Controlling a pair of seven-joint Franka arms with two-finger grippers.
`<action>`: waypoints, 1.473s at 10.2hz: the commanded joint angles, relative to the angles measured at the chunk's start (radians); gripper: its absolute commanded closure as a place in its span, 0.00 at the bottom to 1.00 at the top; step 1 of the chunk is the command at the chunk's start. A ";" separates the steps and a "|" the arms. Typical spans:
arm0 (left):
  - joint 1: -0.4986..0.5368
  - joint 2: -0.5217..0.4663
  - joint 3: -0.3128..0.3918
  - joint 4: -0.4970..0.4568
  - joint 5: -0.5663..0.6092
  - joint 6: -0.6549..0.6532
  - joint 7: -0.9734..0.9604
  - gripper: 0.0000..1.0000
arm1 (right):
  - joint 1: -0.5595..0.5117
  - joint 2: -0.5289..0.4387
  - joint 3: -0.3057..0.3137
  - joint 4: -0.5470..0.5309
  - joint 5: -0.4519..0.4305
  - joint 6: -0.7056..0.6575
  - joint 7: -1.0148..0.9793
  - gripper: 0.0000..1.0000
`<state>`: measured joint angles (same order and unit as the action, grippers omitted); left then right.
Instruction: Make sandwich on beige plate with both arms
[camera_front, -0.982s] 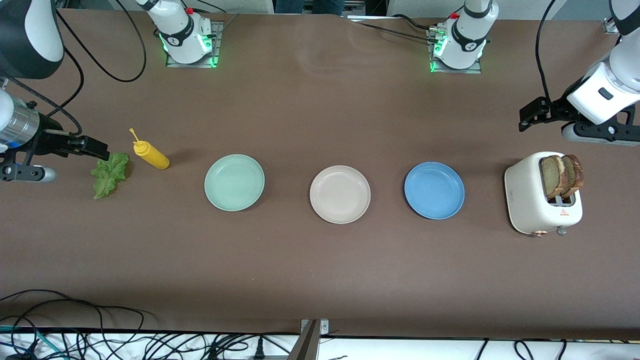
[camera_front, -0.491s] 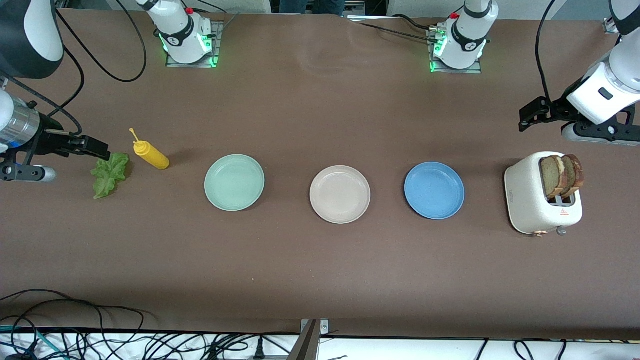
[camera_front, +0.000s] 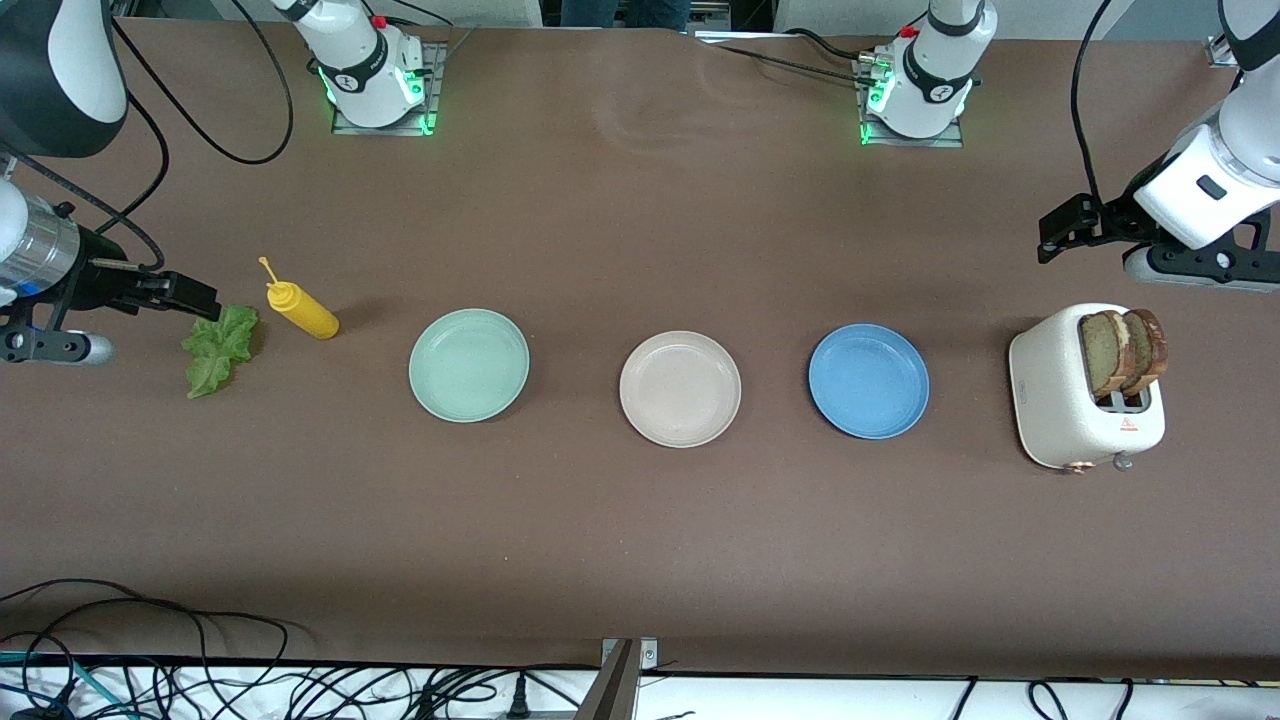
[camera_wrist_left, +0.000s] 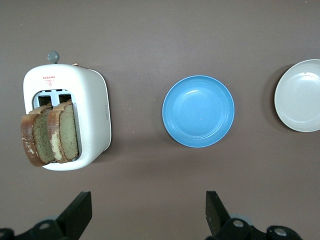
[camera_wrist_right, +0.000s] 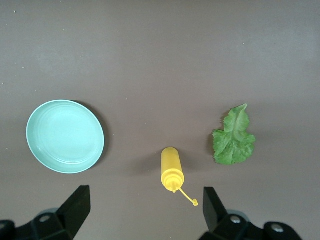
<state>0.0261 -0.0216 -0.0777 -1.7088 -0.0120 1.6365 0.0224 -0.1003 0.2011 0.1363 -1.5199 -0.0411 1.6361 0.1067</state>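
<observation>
The table (camera_front: 640, 540) carries three round plates in one row along its middle. The beige plate (camera_front: 680, 388) is the centre one: pale, shallow, with a raised rim and nothing on it. The blue plate (camera_front: 868, 380) lies beside it toward the left arm's end, the mint-green plate (camera_front: 468, 365) toward the right arm's end.

The two bread slices (camera_front: 1124, 352), brown with dark crust, stand upright in the white toaster (camera_front: 1075, 395) near the table's edge at the left arm's end. The lettuce leaf (camera_front: 218, 348) lies flat near the edge at the right arm's end, with the yellow squeeze bottle (camera_front: 300, 308) on its side just beside it.

The left gripper (camera_wrist_left: 148, 214) hangs over the table between toaster and blue plate, jaws wide apart and holding nothing. The right gripper (camera_wrist_right: 145, 211) hangs over the table beside the bottle, also wide apart and holding nothing. The wrist views show these gaps; only the front view shows all three plates together.
</observation>
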 joint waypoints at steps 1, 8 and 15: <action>0.030 0.012 0.000 0.011 0.023 -0.015 0.028 0.00 | 0.001 0.006 0.002 0.020 0.018 -0.018 0.001 0.00; 0.138 0.235 0.000 0.078 0.127 0.103 0.114 0.00 | 0.001 0.006 0.002 0.020 0.018 -0.018 0.001 0.00; 0.213 0.287 -0.002 -0.095 0.155 0.293 0.110 0.00 | 0.001 0.006 0.002 0.018 0.018 -0.018 0.001 0.00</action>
<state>0.2267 0.2830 -0.0716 -1.7698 0.1223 1.9114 0.1283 -0.0997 0.2015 0.1376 -1.5195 -0.0399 1.6356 0.1067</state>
